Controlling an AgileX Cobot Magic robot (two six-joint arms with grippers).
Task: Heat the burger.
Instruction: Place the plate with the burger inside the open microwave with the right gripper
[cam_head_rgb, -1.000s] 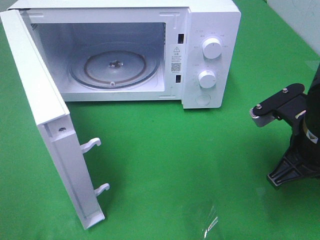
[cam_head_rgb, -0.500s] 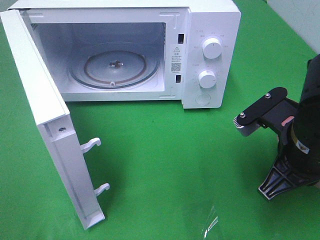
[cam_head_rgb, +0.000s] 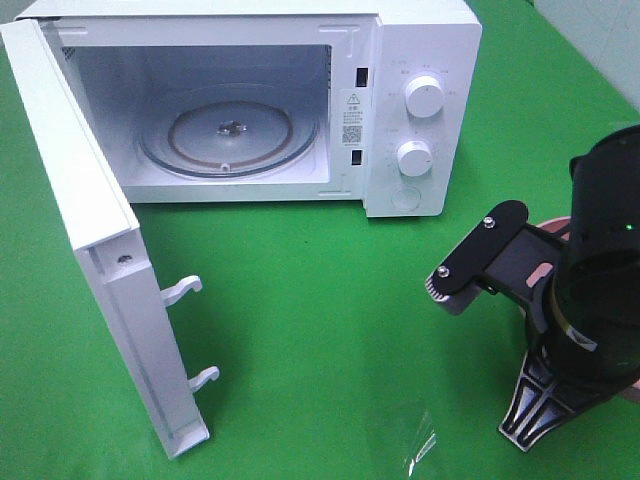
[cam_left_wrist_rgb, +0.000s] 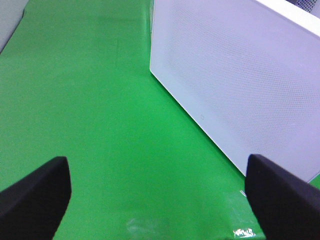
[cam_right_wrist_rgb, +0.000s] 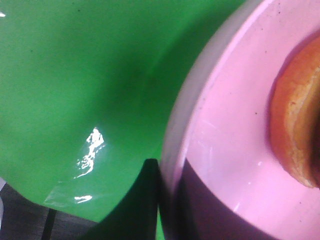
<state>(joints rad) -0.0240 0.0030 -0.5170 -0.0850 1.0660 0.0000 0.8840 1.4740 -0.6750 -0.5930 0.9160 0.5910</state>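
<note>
Your right arm has swung in from the 3 o'clock edge of the overhead view toward the middle since a second ago. Nothing else has shifted.

The burger sits on a pink plate. Only a slice of its golden bun shows in the right wrist view, and in the overhead view the arm hides it. The right claw is clamped on the plate's rim, one finger outside and one inside, so the burger rides with the plate at about 4 o'clock in the overhead view, clear of the green cloth as far as I can judge. The left claw is spread wide with nothing between its fingers. It waits beside the outer face of the door.

The microwave stands at 12 o'clock, and its door swings out toward 8 o'clock. The glass turntable is bare.

You look to be mid-carry, bringing the plate to the oven. From the arm, the opening lies toward 10 o'clock. The next move calls for keeping the plate level, clearing the front of the control panel, and setting the plate down centred on the turntable before you let go. The grip is on one side of the rim only, so a tilt could slide the burger off.
</note>
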